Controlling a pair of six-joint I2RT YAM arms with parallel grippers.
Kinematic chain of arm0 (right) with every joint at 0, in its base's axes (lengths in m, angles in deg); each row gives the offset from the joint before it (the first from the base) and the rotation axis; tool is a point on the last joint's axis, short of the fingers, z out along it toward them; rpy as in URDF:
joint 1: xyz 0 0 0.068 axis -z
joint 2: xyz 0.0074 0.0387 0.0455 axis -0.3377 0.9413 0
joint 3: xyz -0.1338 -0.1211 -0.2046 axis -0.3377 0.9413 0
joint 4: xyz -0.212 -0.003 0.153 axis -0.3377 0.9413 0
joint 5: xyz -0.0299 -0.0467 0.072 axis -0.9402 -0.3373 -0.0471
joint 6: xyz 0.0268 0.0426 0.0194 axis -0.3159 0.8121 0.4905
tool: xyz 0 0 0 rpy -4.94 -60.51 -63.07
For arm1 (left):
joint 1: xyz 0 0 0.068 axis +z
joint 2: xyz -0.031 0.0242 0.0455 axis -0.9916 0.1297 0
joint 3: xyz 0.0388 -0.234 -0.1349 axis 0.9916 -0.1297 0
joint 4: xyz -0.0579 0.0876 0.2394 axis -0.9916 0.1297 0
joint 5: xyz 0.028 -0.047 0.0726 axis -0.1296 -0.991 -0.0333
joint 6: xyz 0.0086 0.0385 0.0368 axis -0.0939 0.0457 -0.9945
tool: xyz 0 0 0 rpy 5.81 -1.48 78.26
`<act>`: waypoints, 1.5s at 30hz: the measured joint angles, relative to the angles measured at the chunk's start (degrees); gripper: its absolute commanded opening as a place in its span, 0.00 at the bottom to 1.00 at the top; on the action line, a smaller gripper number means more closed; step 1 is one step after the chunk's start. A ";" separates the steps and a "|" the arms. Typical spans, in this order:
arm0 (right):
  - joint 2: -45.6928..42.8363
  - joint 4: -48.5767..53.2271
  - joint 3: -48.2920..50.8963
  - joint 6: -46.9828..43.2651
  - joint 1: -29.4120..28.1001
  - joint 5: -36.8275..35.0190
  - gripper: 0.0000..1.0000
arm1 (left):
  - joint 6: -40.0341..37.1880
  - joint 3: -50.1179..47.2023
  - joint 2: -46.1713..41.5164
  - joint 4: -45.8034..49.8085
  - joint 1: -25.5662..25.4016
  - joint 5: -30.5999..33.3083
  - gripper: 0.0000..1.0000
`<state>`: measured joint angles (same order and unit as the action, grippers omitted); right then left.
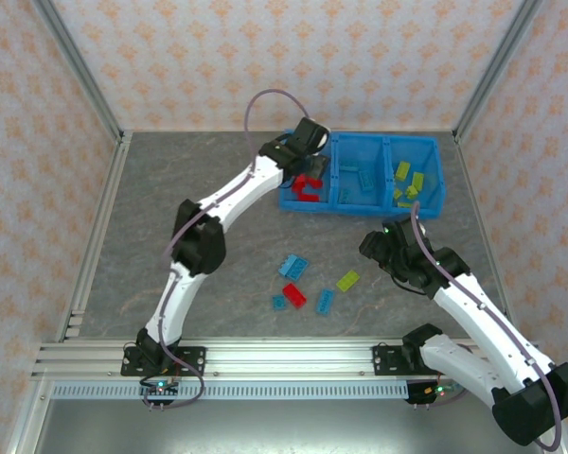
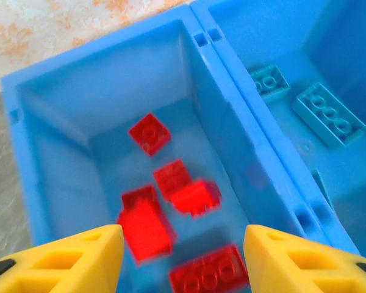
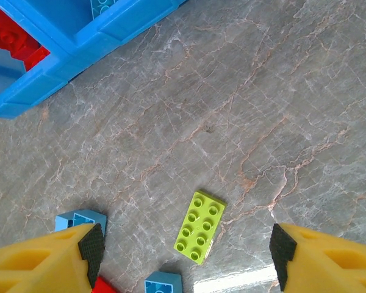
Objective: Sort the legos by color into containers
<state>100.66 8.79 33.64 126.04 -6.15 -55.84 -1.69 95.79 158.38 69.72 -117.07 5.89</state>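
Five or so loose bricks (image 1: 294, 295) lie on the table (image 1: 142, 189) in the top view, just beside the right gripper (image 1: 383, 248) and well apart from the left gripper (image 1: 310, 140). The left gripper hangs over the end compartment of the bin (image 1: 364, 209). Red bricks (image 1: 308, 187) lie under those jaws, blue bricks (image 1: 355, 180) one compartment over, and green ones in the farthest, so the sorting looks well along

In the left wrist view, the left gripper (image 2: 183, 244) has its jaws apart with nothing clamped between them. The red bricks (image 2: 149, 133) lie on the compartment floor below and ahead of the jaws. One near the middle is blurred, which I put down to the gripper's motion. Hanging above the walls makes sense, since a release there lands in the red section and not among the blue bricks (image 2: 329, 116) beyond the divider, outside the jaws

In the right wrist view, the right gripper (image 3: 183, 244) is spread wide and empty above the table (image 3: 244, 91). The green brick (image 3: 200, 227) lies flat, studs up, roughly centred between the jaws and touching neither, so it seems lined up as the next pick. A blue brick (image 3: 80, 218) sits right at one fingertip and another lies close by, so that finger could nudge them as the jaws close
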 measured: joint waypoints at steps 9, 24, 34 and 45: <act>13.25 -2.95 0.44 2.03 -3.13 4.39 0.74 | -3.13 -40.94 -47.95 -12.61 -9.99 -0.57 0.58; 36.96 -6.51 -0.96 5.07 -6.71 5.44 0.46 | -35.15 -74.77 -73.99 -5.42 -11.34 -6.34 0.92; 35.89 -6.29 -1.44 8.41 -6.71 3.37 0.28 | -42.71 -80.35 -76.70 -6.08 -10.69 -11.89 1.00; 25.07 -6.62 -15.37 0.83 7.87 -8.50 0.27 | -47.71 -82.97 -82.88 -6.78 -10.08 -15.26 1.00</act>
<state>125.73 2.16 18.28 126.88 1.71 -64.34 -49.41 12.82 75.50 62.95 -127.15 -9.36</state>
